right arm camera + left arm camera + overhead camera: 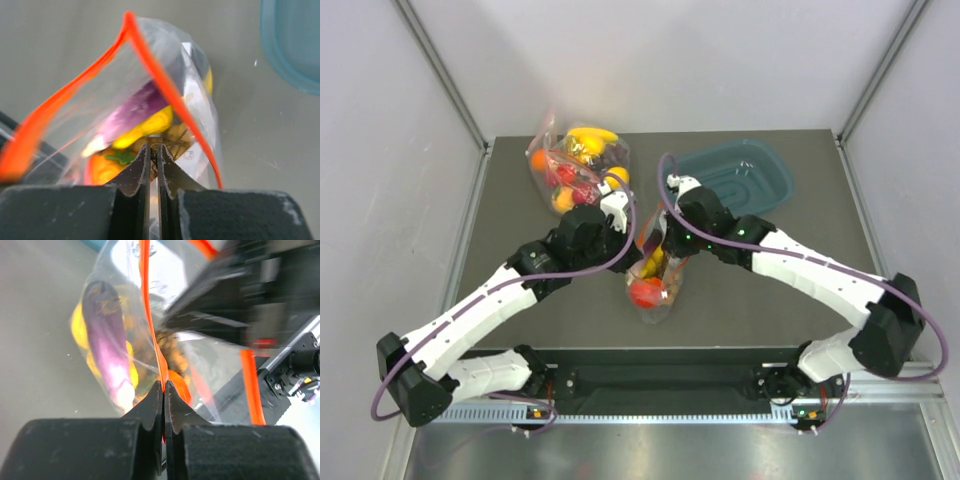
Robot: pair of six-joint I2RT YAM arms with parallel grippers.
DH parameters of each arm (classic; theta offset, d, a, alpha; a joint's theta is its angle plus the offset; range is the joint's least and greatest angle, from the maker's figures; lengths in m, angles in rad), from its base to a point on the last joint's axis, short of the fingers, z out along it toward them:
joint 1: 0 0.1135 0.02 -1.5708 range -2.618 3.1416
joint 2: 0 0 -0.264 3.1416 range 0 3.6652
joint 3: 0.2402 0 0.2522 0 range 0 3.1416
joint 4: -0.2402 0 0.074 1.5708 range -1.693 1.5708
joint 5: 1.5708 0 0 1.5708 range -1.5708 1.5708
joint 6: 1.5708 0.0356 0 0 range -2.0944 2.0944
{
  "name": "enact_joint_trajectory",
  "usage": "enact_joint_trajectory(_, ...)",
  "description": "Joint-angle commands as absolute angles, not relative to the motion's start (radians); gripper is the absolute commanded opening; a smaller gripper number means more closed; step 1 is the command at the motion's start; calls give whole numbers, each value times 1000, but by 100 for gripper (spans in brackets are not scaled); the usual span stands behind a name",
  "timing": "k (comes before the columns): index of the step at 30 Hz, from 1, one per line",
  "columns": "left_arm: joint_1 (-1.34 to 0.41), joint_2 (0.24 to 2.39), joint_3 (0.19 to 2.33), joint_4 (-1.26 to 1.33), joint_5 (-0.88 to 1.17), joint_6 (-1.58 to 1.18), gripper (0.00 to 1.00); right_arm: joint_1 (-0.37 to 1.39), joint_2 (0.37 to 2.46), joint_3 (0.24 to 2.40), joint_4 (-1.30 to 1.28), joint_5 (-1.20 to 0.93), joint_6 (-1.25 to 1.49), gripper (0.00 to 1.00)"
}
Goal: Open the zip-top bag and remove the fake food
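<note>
From the top camera I cannot see either set of fingertips. The left end effector (pixel 628 222) and right end effector (pixel 665 225) are buried under their own wrist housings at the zip-top bag (pixel 655 285), and the pieces in the second bag (pixel 575 165) are too small for me to sort. On my left wrist feed the right arm (pixel 235 300) is a blurred dark mass, the brown cluster (pixel 172 352) sits half behind the zip strip (pixel 147 305), and the tomato (pixel 179 382) is a sliver. On the right wrist feed the teal tray (pixel 295 45) is cut by the corner and the desk (pixel 60 50) is soft.
</note>
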State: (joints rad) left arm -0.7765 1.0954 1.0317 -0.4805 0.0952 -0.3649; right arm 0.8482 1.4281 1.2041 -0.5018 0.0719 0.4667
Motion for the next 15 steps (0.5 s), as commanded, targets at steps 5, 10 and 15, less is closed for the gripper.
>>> enact_joint_trajectory(5, -759, 1115, 1078, -472, 86, -383, 0, 854, 1287, 1249, -448, 28, 485, 0)
enact_joint_trajectory(10, -758, 1143, 1127, -476, 89, -376, 0, 857, 1269, 1299, -451, 11, 483, 0)
enact_joint_trajectory(15, -758, 1149, 1120, -463, 121, -376, 0, 862, 1246, 1333, -446, 81, 483, 0)
